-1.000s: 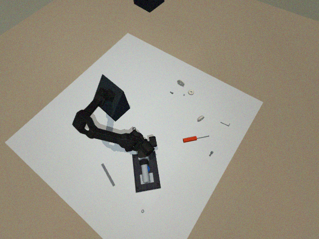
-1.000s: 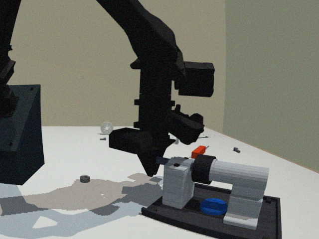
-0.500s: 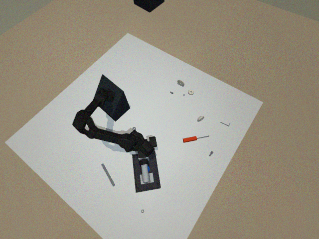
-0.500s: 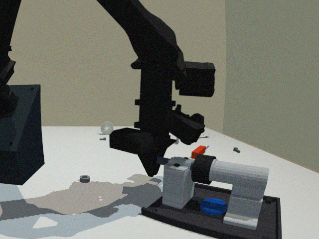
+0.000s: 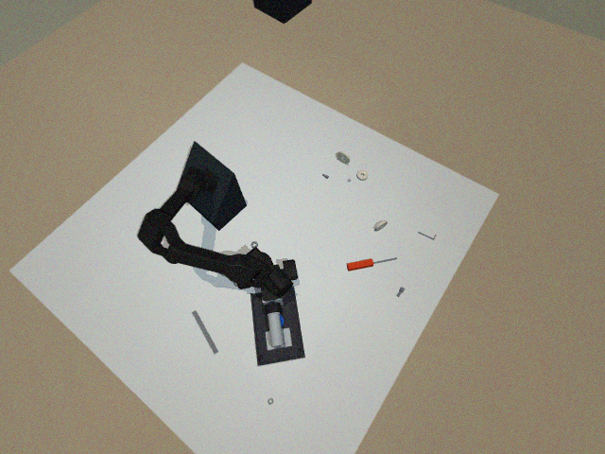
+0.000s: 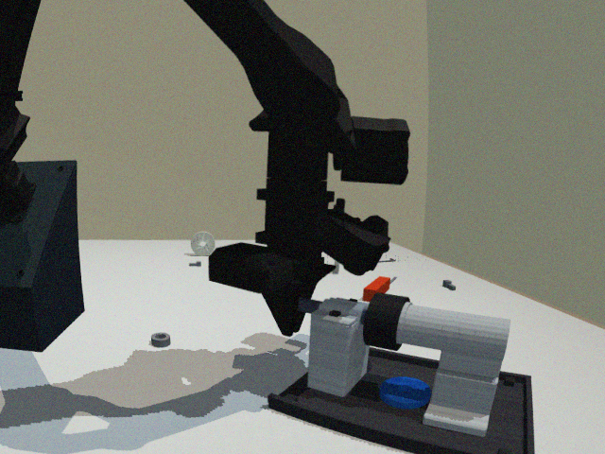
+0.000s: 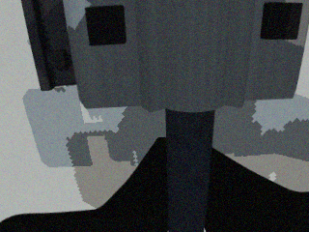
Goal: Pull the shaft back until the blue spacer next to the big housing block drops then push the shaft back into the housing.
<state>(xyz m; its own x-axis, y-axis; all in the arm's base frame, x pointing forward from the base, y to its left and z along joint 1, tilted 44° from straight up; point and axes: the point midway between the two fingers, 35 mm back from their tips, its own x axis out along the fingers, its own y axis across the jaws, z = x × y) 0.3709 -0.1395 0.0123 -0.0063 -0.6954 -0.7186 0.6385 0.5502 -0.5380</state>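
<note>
My gripper (image 6: 292, 324) (image 7: 175, 144) is shut on the dark shaft (image 6: 308, 305) (image 7: 190, 127), at the end that sticks out of the smaller grey block (image 6: 328, 354) (image 7: 193, 58). In the top view the arm hides the fingers. The blue spacer (image 6: 406, 390) (image 5: 281, 321) lies flat on the dark base tray (image 6: 341, 412) (image 5: 261, 349), between the smaller block and the grey housing (image 6: 454, 327) (image 5: 276, 329) with its round barrel. A wide black ring (image 6: 386, 321) (image 5: 272, 306) sits against the barrel's front end, in line with the shaft. Whether the shaft enters the barrel is hidden.
A small grey ring (image 5: 253, 244) (image 6: 160, 340) lies near the arm. A grey bar (image 5: 204, 332) lies left of the tray, another small ring (image 5: 269, 401) beyond it. A red screwdriver (image 5: 359, 265) (image 6: 376, 288) and several small parts lie to the right.
</note>
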